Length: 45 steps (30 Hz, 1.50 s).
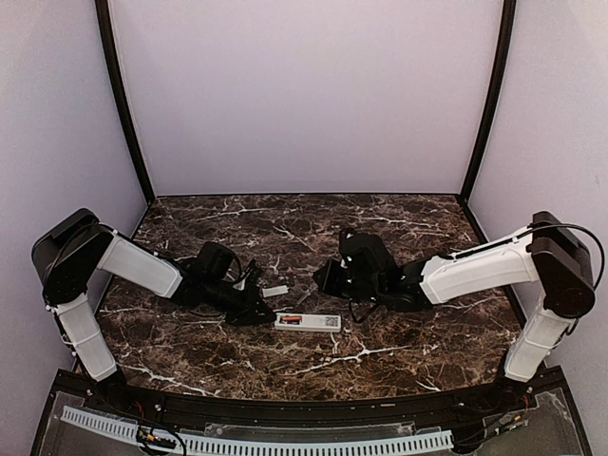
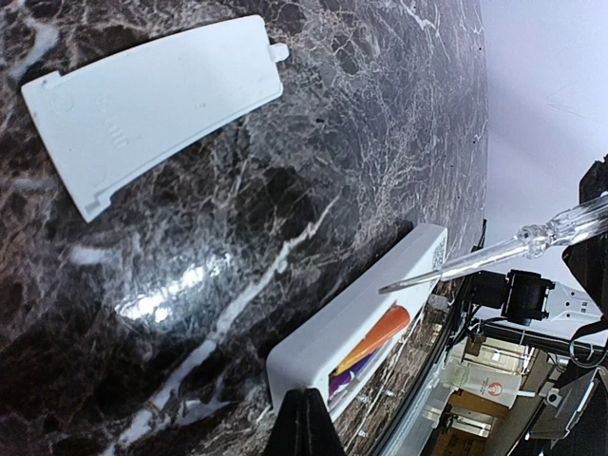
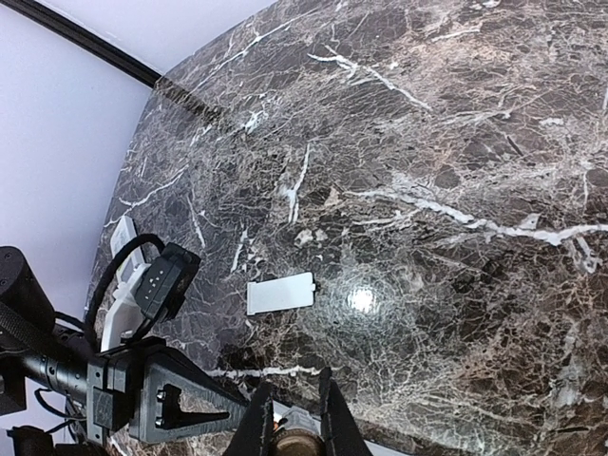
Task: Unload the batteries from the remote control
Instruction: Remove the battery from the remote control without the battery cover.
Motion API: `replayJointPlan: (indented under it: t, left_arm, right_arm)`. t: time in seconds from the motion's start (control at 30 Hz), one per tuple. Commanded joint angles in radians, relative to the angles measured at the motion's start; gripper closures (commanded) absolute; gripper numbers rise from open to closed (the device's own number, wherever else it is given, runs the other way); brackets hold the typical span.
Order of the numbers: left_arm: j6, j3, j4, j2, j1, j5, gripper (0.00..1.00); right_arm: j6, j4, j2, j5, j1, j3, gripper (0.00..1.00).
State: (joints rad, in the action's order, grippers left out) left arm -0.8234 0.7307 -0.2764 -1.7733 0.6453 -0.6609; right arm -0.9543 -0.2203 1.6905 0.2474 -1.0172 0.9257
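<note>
Top external view showed a white remote lying flat on the dark marble surface, between the two arms. Its back was open, and the batteries were inside it, with orange showing near its left end. The left wrist view showed them better: an orange battery and a purple battery lay side by side in the open slot. A small white cover lay flat on the surface, near the remote but not touching it.

The left arm reached low toward the remote's left end. The left jaws were together, with their tips right at that end of the remote. The right arm reached in from the other side. The right jaws looked clamped on a screwdriver with a clear handle. Its thin metal tip was at the edge of the remote, near the orange battery.
</note>
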Motion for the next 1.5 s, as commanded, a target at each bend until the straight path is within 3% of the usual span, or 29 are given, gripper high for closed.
replayJointPlan:
  t: [0.0, 0.9, 1.47]
  left_arm:
    - [0.002, 0.004, -0.009, 0.005, 0.007, -0.008, 1.00]
    - [0.004, 0.006, -0.006, 0.008, 0.008, -0.013, 1.00]
    - [0.009, 0.015, 0.000, 0.002, 0.008, -0.014, 1.00]
  right_arm:
    - [0.031, -0.050, 0.023, -0.014, -0.010, 0.034, 1.00]
    - [0.091, 0.104, -0.068, -0.069, 0.007, -0.012, 1.00]
    - [0.185, 0.071, -0.065, -0.188, 0.044, -0.006, 1.00]
